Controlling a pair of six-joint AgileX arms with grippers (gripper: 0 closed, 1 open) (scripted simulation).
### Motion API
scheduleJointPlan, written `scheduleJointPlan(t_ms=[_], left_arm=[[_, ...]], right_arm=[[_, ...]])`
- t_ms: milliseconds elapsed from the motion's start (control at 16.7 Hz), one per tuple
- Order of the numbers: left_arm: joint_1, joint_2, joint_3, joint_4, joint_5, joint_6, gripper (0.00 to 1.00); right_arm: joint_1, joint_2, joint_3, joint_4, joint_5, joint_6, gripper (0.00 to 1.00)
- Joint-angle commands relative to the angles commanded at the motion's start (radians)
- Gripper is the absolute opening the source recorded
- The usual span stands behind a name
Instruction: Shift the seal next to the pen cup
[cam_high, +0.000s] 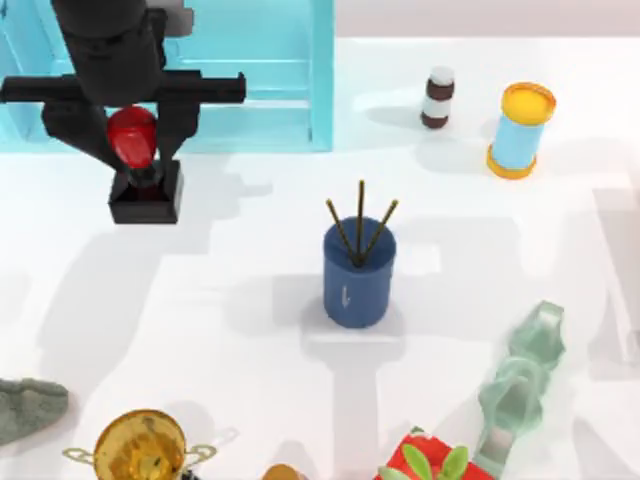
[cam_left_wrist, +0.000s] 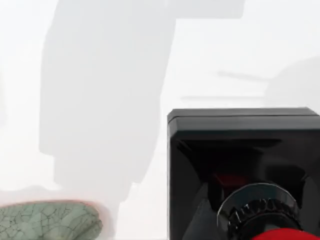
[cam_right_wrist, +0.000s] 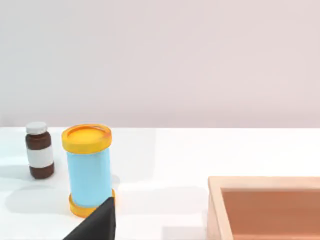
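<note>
- Our left gripper (cam_high: 133, 140) straddles the red knob of the seal (cam_high: 146, 190), far left of the counter (cam_high: 250, 290); it seems to pinch it.
- We should carry it level toward the pen cup (cam_high: 358, 275), well apart rightward, and set it beside without brushing the sticks.

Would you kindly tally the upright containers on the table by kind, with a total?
Pen cup, dark blue, with sticks: 1
Light-blue cylinder with orange-yellow ends: 1
Brown bottle with white cap: 1
Total: 3

The seal, at the left gripper, is a stamp and is not counted.
</note>
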Motion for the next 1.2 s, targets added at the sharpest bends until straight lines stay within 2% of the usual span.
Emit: scheduleJointPlan(t_ms=[180,360,1200], left_arm=[[-0.165,-0.021,-0.027,0.034,-0.017,-0.161,0.00],[-0.261,-0.045,-0.050,0.066,-0.030,-0.255,0.00],[-0.271,-0.056,-0.123,0.134,-0.033,-0.265,0.00]], right_arm=[[0.000,0.000,0.000,0.000,0.000,0.000,1.00],[0.000,0.000,0.000,0.000,0.000,0.000,1.00],[0.000,0.000,0.000,0.000,0.000,0.000,1.00]])
